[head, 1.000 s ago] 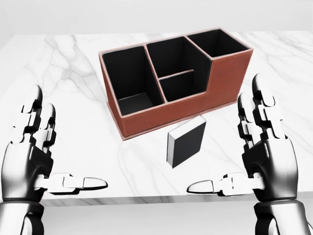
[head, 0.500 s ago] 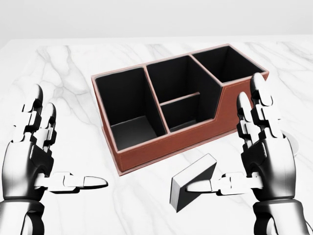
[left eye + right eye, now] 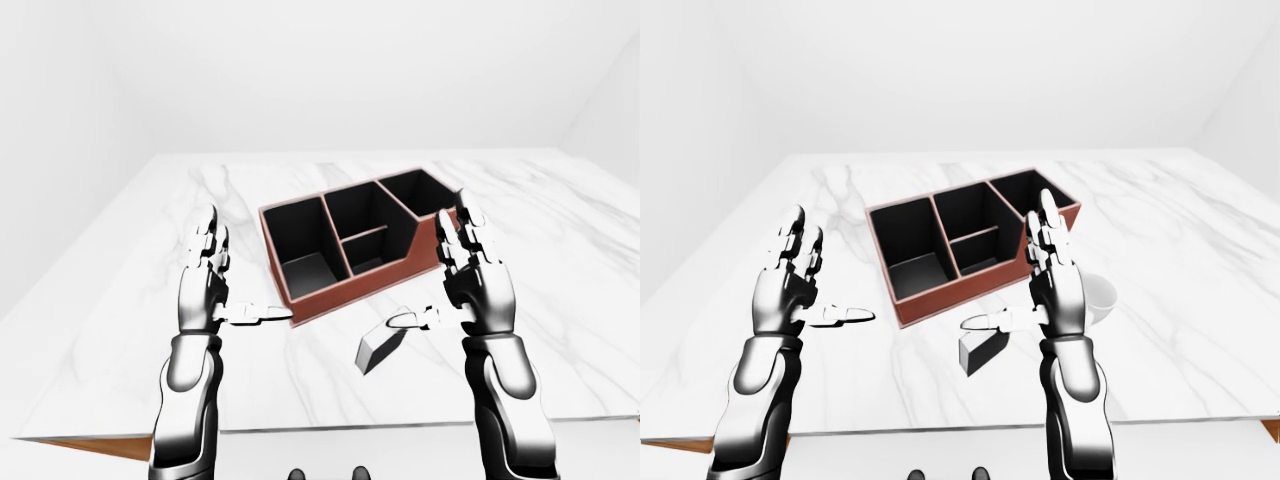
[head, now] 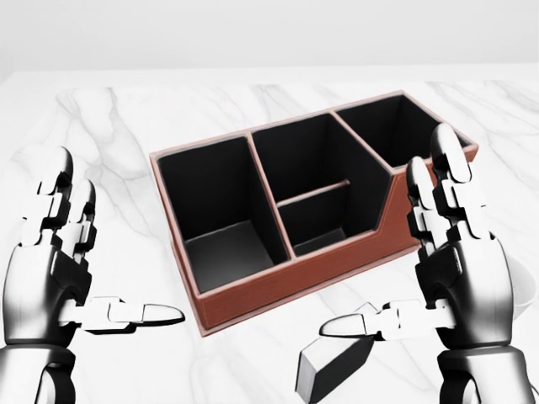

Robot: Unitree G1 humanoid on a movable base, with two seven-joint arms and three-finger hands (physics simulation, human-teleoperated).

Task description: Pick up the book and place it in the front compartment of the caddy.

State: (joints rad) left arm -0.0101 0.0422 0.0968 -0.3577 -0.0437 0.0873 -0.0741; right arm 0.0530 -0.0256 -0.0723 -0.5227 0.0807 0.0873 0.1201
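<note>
Both hands (image 4: 59, 278) (image 4: 459, 278) up, fingers splayed

Both arms are glossy chrome-grey with rounded, segmented forearm shells. The left hand (image 4: 63, 269) and right hand (image 4: 450, 269) each carry four jointed fingers, silver links alternating with black joints. The thumbs end in smooth, pale, tapered tips.

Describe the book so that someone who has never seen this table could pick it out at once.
Start at the white marble table and find the reddish-brown caddy with black compartments in its middle. Just below the caddy's lower right part in the head view, under the right hand's thumb, lies the book. It is the only small dark slab with a pale edge; the white cup beside it is round.
</note>
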